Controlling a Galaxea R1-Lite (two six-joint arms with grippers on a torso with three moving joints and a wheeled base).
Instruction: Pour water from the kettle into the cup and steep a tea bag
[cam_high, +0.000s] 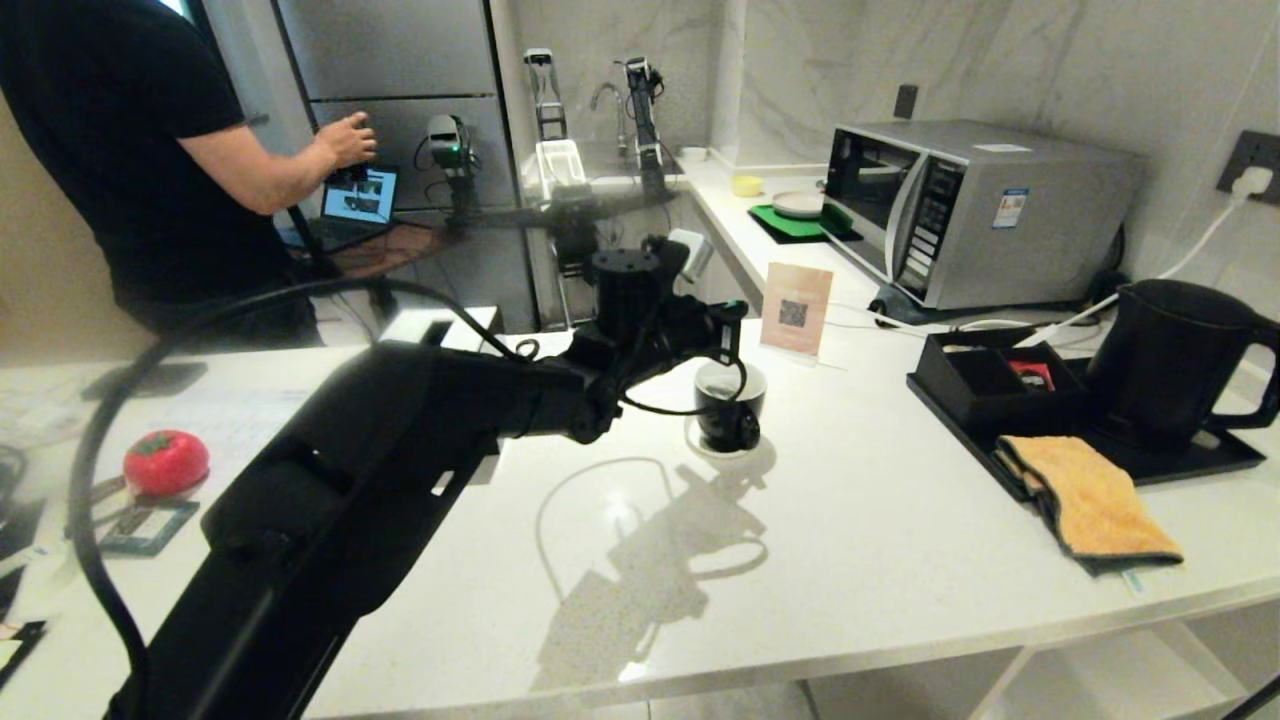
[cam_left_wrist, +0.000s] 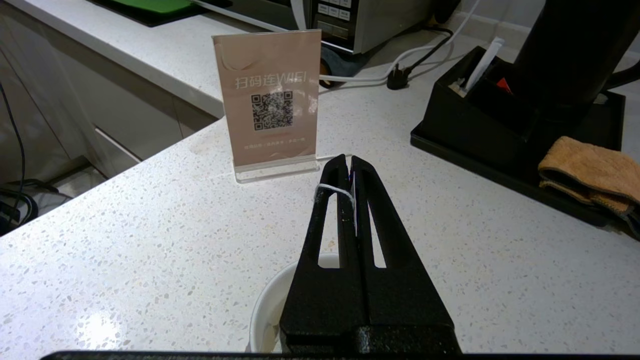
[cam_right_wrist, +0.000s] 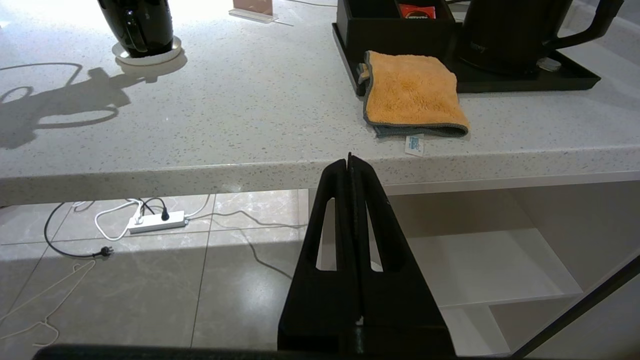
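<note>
Hanging just above the cup (cam_high: 729, 405), the left pincer (cam_left_wrist: 349, 167) has its fingers pressed together on a thin white string (cam_left_wrist: 334, 191) that is looped around one finger. What hangs on the string I cannot see. The cup is black with a white inside and stands on a small white saucer (cam_high: 700, 443) near the middle of the white tabletop (cam_high: 850, 560), just in front of a pink sign with a QR code (cam_high: 795, 308). The kettle (cam_high: 1170, 360) stands well apart from the cup, on a black tray (cam_high: 1190, 458) at the right side, beside a black box (cam_high: 985, 385) and an orange cloth (cam_high: 1090, 495). The right pincer (cam_right_wrist: 349, 161) is closed and holds nothing; it stays low, in front of the tabletop edge. A person (cam_high: 130, 150) stands at the back left.
</note>
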